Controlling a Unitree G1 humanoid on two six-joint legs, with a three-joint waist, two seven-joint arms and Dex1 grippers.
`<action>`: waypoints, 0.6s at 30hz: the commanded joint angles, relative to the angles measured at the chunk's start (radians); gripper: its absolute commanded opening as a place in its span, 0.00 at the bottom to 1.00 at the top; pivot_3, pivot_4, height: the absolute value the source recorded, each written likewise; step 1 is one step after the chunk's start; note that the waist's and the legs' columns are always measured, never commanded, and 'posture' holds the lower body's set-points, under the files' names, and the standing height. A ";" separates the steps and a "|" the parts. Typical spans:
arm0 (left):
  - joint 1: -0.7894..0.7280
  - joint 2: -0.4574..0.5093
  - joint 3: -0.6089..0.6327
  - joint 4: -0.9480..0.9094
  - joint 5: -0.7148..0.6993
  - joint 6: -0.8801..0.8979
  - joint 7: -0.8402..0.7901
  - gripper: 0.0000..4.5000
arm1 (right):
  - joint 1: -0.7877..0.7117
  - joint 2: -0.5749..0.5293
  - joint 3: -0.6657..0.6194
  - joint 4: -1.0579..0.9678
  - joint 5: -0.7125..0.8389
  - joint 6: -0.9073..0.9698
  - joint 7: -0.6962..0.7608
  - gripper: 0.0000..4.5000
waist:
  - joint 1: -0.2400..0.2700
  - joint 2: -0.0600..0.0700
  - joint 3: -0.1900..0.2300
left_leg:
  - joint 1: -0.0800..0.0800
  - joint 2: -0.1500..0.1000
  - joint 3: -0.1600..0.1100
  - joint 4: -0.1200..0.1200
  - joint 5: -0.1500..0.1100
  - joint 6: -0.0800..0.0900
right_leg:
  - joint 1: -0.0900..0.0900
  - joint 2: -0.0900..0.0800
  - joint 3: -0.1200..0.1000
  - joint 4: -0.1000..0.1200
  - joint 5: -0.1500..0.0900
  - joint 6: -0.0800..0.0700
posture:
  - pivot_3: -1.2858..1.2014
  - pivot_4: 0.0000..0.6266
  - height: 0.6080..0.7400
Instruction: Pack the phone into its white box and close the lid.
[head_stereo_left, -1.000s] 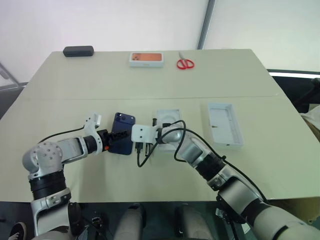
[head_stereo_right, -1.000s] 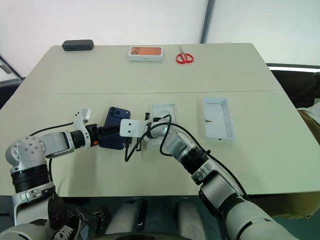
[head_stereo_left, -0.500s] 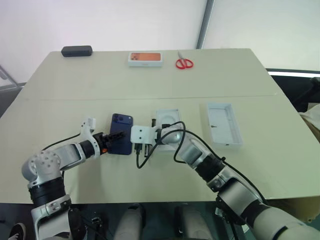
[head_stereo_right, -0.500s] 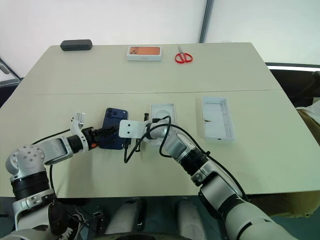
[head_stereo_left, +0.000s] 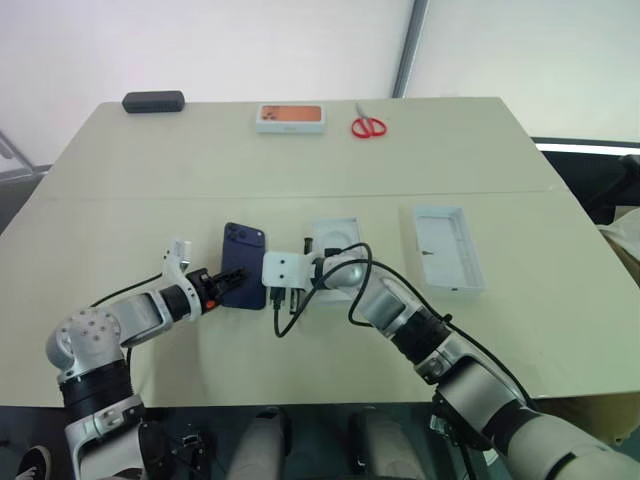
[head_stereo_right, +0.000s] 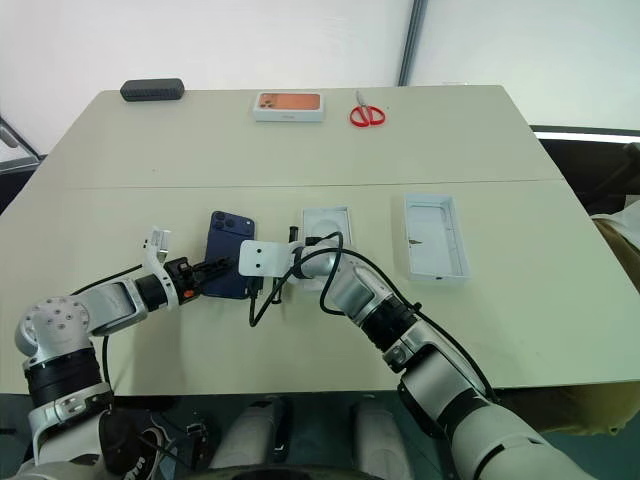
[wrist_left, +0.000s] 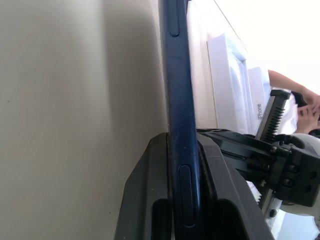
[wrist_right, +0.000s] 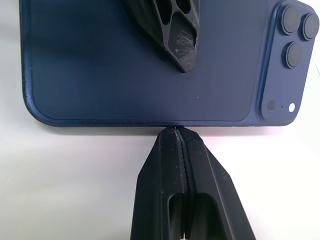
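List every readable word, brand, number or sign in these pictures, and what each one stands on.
"iPhone", as far as it can be read, running sideways on the side wall of a white box part.
White box with orange top: print too small to read.
Phone: no lettering visible on its back.

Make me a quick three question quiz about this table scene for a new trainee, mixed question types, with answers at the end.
1. True or false: the left gripper is shut on the edge of the dark navy-blue slim smartphone.
2. Multiple choice: where do the red-handled scissors lie? A) at the far edge of the beige table, B) inside the shallow white cardboard tray, C) under the phone.
3. Fill in: the right gripper, fingers closed, has its tips against the phone's long ____.

Key: 1 true. 2 A. 3 edge.
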 joint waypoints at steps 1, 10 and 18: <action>0.015 -0.006 0.003 0.004 -0.007 0.010 0.017 0.00 | 0.014 0.005 -0.012 -0.025 0.015 0.007 0.007 0.00 | 0.000 0.000 0.000 | 0.000 0.000 0.000 0.000 0.000 0.000 | 0.000 0.000 0.000 0.000 0.000 0.000 | 0.52 0.24 1.00; 0.022 -0.017 0.100 0.054 -0.108 -0.029 0.001 0.00 | 0.064 0.058 -0.221 -0.182 0.310 0.066 0.084 0.00 | 0.000 -0.001 0.002 | -0.003 0.001 0.000 -0.001 0.000 0.000 | -0.002 0.000 0.000 -0.001 0.000 0.000 | 0.52 0.24 1.00; 0.017 -0.033 0.124 -0.003 -0.238 -0.130 -0.042 0.00 | 0.095 -0.037 -0.291 -0.317 0.489 0.233 0.216 0.55 | 0.003 -0.001 0.002 | -0.009 0.002 0.000 0.000 0.000 0.000 | -0.008 0.000 0.000 -0.002 0.000 -0.001 | 0.52 0.24 1.00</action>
